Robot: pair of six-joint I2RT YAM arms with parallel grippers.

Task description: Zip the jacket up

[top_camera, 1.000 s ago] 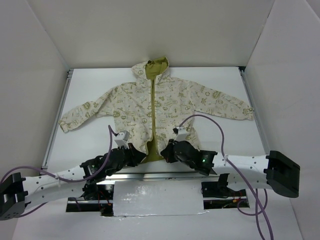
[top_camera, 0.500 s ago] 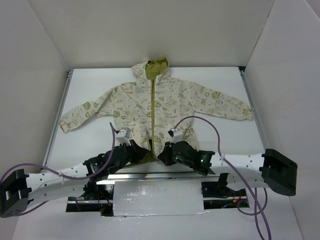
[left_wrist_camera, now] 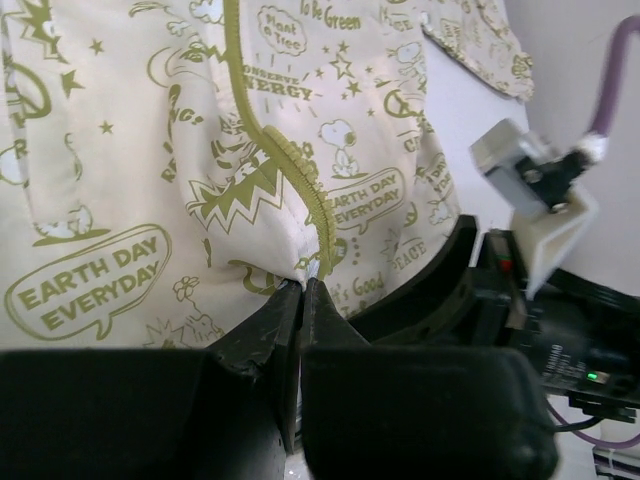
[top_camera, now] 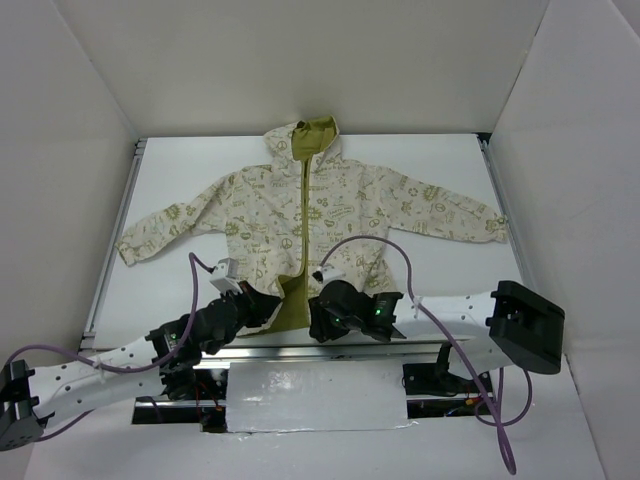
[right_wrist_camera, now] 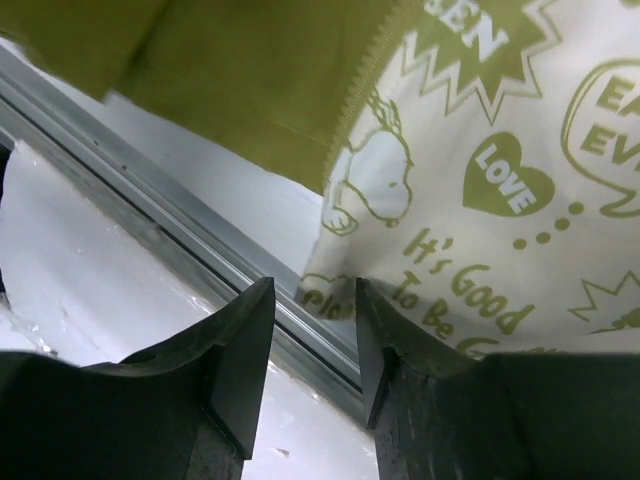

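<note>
The jacket (top_camera: 345, 205) lies flat on the white table, hood at the far end, sleeves spread. Its olive zipper (left_wrist_camera: 290, 160) is open, its two edges side by side along most of the front. At the hem the front parts and olive lining (top_camera: 293, 310) shows. My left gripper (left_wrist_camera: 302, 285) is shut on the jacket's fabric at the lower end of the zipper. My right gripper (right_wrist_camera: 313, 300) stands open at the hem corner (right_wrist_camera: 340, 285) of the right front panel, the cream fabric just past its fingertips (right_wrist_camera: 250, 320). In the top view the two grippers, left (top_camera: 272, 303) and right (top_camera: 318, 318), sit close together at the hem.
A metal rail (top_camera: 300, 350) runs along the table's near edge, right under the right gripper (right_wrist_camera: 200, 260). A shiny plate (top_camera: 315, 395) lies between the arm bases. White walls enclose the table on three sides. Purple cables (top_camera: 380, 245) loop over both arms.
My right gripper has opened and let go of the hem. Both arms have shifted left and nearer the front edge, and the lining at the hem shows more to the left.
</note>
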